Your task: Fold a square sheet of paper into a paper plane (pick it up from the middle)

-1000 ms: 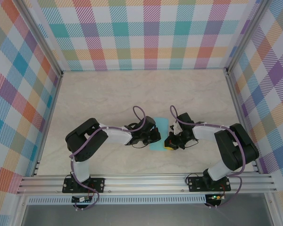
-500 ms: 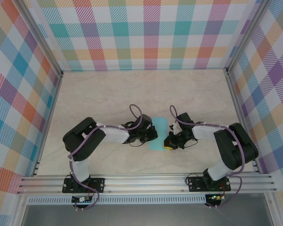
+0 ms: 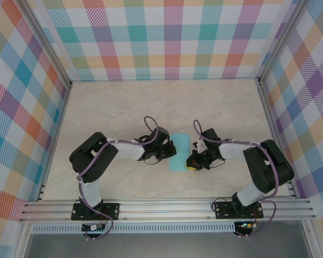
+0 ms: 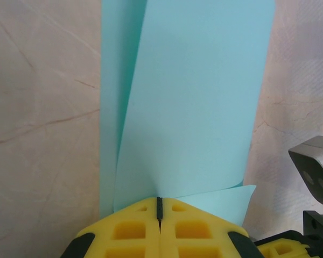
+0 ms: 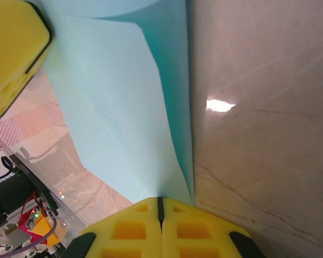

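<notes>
- The square sheet of paper (image 3: 180, 152) lies on the table (image 3: 118, 107) between the two arms. From above it shows as a narrow turquoise strip, already doubled over on itself.
- The left gripper (image 4: 159, 200) has its yellow pads pressed together with no gap. Its shut tips slide over the paper without holding it. One layer rises from the table toward those tips, while another lies flat beside it.
- The right gripper (image 5: 160, 200) is clamped just as tightly on the opposite long edge. The sheet narrows to a point at its pad seam and slopes away from it.
- The pads hide the bite itself, so I cannot tell whether the right pinch takes both layers or only the upper one.
- Tearing is the first risk. With only the right gripper clamped on thin paper, any hard drag by the left one would probably rip it at the pinch point.
- A skewed fold is the second. The upper layer already sits at an angle to the lower one, so pressing down from here would likely set a crooked crease, and the plane's centre line would suffer.
- Slipping is the third. The right grip holds only a sliver of the edge, so a quick lift could pull the paper free.
- Collision is the fourth. The two grippers are near each other across a narrow strip, so a careless inward move could knock the fingers together.
</notes>
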Robot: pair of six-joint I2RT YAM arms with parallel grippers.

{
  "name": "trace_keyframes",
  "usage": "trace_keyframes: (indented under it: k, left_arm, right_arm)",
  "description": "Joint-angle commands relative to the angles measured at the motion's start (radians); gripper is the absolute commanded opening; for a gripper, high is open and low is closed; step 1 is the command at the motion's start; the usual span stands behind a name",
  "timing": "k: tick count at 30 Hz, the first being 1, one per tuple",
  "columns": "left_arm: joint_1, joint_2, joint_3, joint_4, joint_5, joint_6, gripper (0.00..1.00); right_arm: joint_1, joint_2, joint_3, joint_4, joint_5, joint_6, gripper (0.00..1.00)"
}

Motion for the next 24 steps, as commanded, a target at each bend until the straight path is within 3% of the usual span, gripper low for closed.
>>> trace_keyframes:
  k: [1, 12, 18, 24]
  left_arm:
    - [0.066, -0.011, 0.0, -0.102, -0.091, 0.042, 0.0]
    - [0.09, -0.097, 0.014, -0.088, -0.013, 0.047, 0.03]
    - [0.026, -0.191, 0.02, -0.112, -0.037, 0.037, 0.05]
    - [-0.039, -0.094, 0.064, -0.075, 0.021, 0.031, 0.04]
  right_arm:
    - [0.006, 0.049, -0.029, -0.079, 0.095, 0.001, 0.0]
    - [0.006, 0.051, -0.024, -0.077, 0.08, -0.01, 0.0]
    - [0.006, 0.05, -0.023, -0.076, 0.075, -0.014, 0.0]
    - [0.006, 0.033, -0.019, -0.077, 0.063, -0.023, 0.0]
